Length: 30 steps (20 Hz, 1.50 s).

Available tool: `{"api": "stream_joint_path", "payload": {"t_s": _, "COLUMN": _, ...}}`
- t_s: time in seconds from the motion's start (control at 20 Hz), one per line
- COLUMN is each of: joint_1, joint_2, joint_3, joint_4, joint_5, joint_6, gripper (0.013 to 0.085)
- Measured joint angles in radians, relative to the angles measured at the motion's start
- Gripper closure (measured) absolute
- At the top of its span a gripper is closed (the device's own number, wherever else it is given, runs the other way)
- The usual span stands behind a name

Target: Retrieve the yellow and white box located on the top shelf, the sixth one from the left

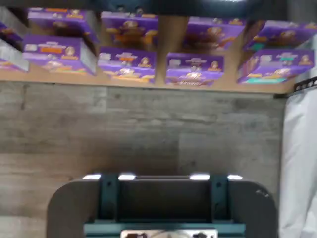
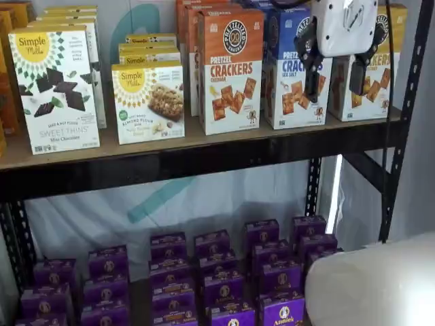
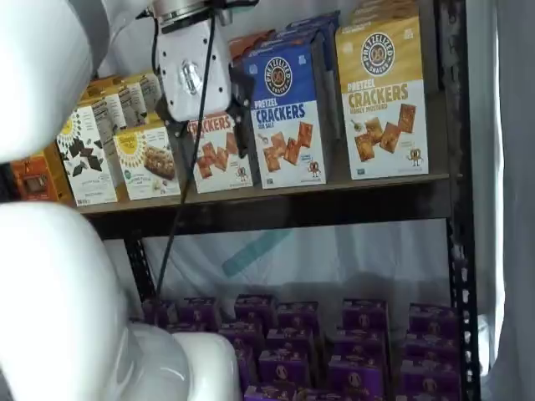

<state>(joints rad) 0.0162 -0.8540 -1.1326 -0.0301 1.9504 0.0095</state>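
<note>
The tall cardboard yellow and white box (image 3: 383, 98), with a yellow upper band, a round black logo and pictured square orange-brown crackers on its white lower part, stands upright at the right-hand end of the top shelf (image 3: 276, 209), a long tan wooden board with a dark front rail on black metal uprights. Just beside it on its left stands a blue-topped cracker box (image 3: 288, 113), and next along an orange-topped cracker box (image 2: 231, 68). In a shelf view the tool (image 2: 339, 70), a white body with two black fingers, hangs in front of the blue-topped box and the yellow and white box (image 2: 380, 75), partly covering both; its two fingers stand spread with a plain gap between them and nothing is pinched in it. Further left on the same shelf are white boxes with a yellow sunburst (image 2: 58, 88). Below, rows of small purple boxes (image 2: 224, 285) fill the lower level, and the wrist view shows these purple boxes (image 1: 129, 62) on a tan board above a grey wood-grain floor (image 1: 138, 129).
</note>
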Motion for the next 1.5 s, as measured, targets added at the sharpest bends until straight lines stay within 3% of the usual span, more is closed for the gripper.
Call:
{"api": "stream_joint_path", "payload": {"t_s": 0.2, "joint_1": -0.066, "joint_2": 0.002, "joint_3": 0.02, "joint_4": -0.036, "joint_5": -0.065, "joint_6": -0.071, "gripper": 0.013}}
{"api": "stream_joint_path", "payload": {"t_s": 0.4, "joint_1": -0.17, "joint_2": 0.016, "joint_3": 0.028, "joint_4": -0.041, "joint_5": -0.143, "joint_6": -0.169, "gripper": 0.013}}
{"api": "stream_joint_path", "payload": {"t_s": 0.7, "joint_1": -0.366, "joint_2": 0.073, "joint_3": 0.002, "joint_4": -0.008, "joint_5": -0.263, "joint_6": -0.344, "gripper": 0.013}}
{"api": "stream_joint_path", "payload": {"t_s": 1.0, "joint_1": -0.54, "joint_2": 0.167, "joint_3": -0.068, "joint_4": 0.054, "joint_5": -0.331, "joint_6": -0.504, "gripper": 0.013}}
{"api": "stream_joint_path", "payload": {"t_s": 1.25, "joint_1": -0.614, "joint_2": 0.228, "joint_3": -0.118, "joint_4": 0.092, "joint_5": -0.352, "joint_6": -0.573, "gripper": 0.013}}
{"api": "stream_joint_path", "payload": {"t_s": 1.5, "joint_1": -0.652, "joint_2": 0.283, "joint_3": -0.171, "joint_4": 0.114, "joint_5": -0.357, "joint_6": -0.608, "gripper": 0.013}}
